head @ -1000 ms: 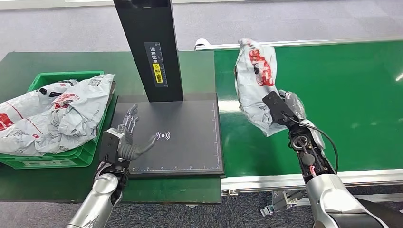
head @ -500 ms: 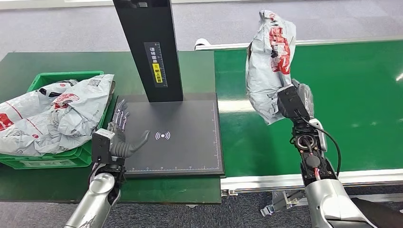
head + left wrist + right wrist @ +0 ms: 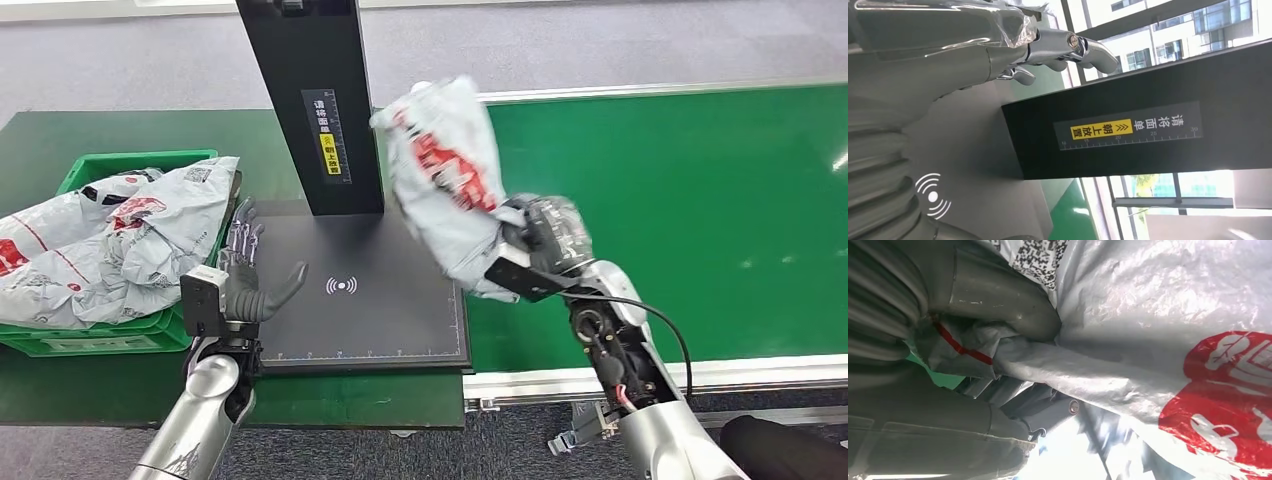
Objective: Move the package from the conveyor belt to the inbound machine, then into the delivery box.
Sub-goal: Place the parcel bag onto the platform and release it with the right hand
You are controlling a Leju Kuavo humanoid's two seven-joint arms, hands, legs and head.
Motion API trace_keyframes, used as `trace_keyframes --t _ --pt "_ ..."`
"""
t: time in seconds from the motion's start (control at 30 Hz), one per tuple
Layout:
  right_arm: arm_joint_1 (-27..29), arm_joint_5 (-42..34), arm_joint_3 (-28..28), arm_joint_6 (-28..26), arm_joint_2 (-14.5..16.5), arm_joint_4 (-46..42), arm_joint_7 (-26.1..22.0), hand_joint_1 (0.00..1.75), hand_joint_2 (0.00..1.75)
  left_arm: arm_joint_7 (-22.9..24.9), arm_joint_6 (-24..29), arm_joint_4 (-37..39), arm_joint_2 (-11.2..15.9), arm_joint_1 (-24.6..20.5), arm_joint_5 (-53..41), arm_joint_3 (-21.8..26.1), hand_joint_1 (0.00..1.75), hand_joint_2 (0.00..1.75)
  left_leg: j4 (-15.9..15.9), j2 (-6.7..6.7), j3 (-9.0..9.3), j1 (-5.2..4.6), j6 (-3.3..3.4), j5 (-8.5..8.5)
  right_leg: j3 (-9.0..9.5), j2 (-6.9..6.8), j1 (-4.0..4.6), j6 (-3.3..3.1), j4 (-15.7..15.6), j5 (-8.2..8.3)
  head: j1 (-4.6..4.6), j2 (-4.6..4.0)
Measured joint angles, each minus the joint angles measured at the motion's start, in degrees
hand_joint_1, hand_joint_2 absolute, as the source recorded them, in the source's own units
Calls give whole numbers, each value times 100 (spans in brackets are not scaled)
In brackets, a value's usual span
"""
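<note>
right hand [image 3: 545, 240] is clamped on the grey package [image 3: 447, 180] with red print, gripping its lower end. the package is up in the air, tilted, hanging over the right edge of the black scanner plate [image 3: 400, 320] and just beside the scanner's black upright post [image 3: 310, 100]. its top end sits close to the post, can't tell if it touches. it's off the green conveyor belt [image 3: 700, 220] and not resting on the plate.

right wrist view: crumpled grey plastic of the package [image 3: 1158, 330] pressed against the thumb [image 3: 998, 300], barcode patch near the top edge, red logo toward the far end. the other fingers are mostly hidden behind the bag.

left hand [image 3: 245, 285] is empty, fingers spread apart, hovering at the left edge of the scanner plate with palm turned toward the middle. thumb points at the white wireless symbol [image 3: 341, 286] on the plate. left wrist view shows the fingers [image 3: 1068, 47] extended, nothing in them, with the post's yellow label [image 3: 1103, 129] and ruler strip beyond.

green crate [image 3: 120, 165] sits on the dark green table [image 3: 60, 390] just left of the plate. it's stuffed with more grey bags [image 3: 110, 240], piled above the rim, one draped over the edge next to the left hand.
</note>
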Motion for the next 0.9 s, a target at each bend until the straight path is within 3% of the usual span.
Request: trace_keyframes --t 0.17,0.43,0.67,0.9 --pt "-35 164 823 318 27 184 207 175 175 -1 -37 35 -8 -30 -1 0 0 175 0 -2 -5 -1 0 0 -1 -1 -1 0 0 0 1 -1" --pt "-286 160 1650 1470 205 855 366 175 175 40 -38 50 -8 -35 -63 1 0 175 0 -3 -7 -3 1 -1 -1 -2 -2 1 -2 0 1 0" --pt "-631 249 2197 1666 399 1477 587 175 175 74 -38 61 -6 -39 -81 2 0 175 0 3 2 -1 0 -1 1 1 -1 0 -1 0 -1 0" --pt "-797 277 2402 1666 469 1735 652 175 175 85 -38 64 -5 -40 -86 2 0 175 0 4 11 -2 0 -1 10 1 -2 0 -2 0 1 0"
